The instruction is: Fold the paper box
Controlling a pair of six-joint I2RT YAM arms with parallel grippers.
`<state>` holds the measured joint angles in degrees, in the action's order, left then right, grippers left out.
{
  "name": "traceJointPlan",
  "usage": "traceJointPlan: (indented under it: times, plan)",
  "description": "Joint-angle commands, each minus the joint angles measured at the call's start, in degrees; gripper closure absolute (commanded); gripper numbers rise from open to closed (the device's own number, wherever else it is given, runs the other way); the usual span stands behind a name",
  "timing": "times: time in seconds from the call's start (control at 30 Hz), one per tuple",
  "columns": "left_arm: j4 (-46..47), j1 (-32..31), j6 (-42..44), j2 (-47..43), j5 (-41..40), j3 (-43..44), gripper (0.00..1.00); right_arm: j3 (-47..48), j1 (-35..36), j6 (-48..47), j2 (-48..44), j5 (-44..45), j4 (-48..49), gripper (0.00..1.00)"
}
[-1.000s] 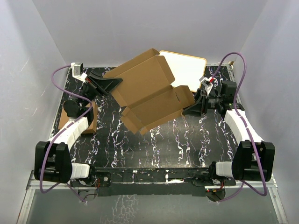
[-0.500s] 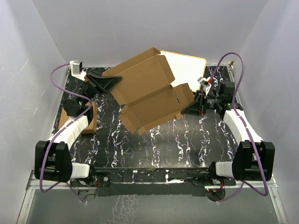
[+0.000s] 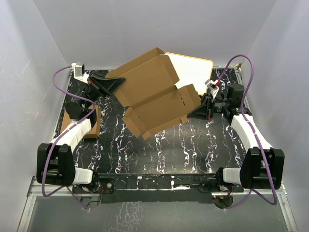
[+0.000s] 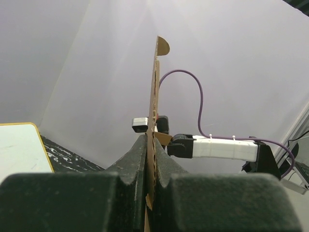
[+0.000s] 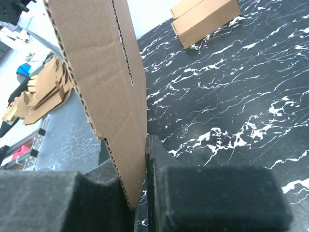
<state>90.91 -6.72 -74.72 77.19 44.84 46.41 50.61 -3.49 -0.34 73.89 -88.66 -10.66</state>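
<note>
Left gripper point(image 3: 116, 83) clamped shut on the left edge of the paper box point(image 3: 154, 94). The sheet hangs tilted above the table point(image 3: 193, 145), with the right gripper point(image 3: 195, 112) pinched tight on its right flap. Folding well calls for bending along the creases without either grip slipping.

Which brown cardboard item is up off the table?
The paper box, the broad creased sheet between left gripper and right gripper; the twin cartons lie flat.
</note>
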Motion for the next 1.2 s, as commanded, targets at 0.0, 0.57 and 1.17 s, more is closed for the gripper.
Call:
traceJointPlan:
  times: [0.0, 0.57, 1.17]
  plan:
    - [3.4, 0.4, 1.5, -0.6, 1.0, 0.4, 1.0, -1.5, -0.1, 2.9, -3.4, -2.5, 8.6, 0.82]
    - [7.6, 2.7, -2.0, -0.3, 10.6, -0.6, 1.0, -1.9, -11.6, -1.1, -12.0, -2.6, 9.7, 0.21]
    - [1.1, 2.6, 6.8, -0.2, 13.9, -7.5, 1.0, -4.3, 6.9, -27.8, -6.3, 20.6, -4.4, 0.12]
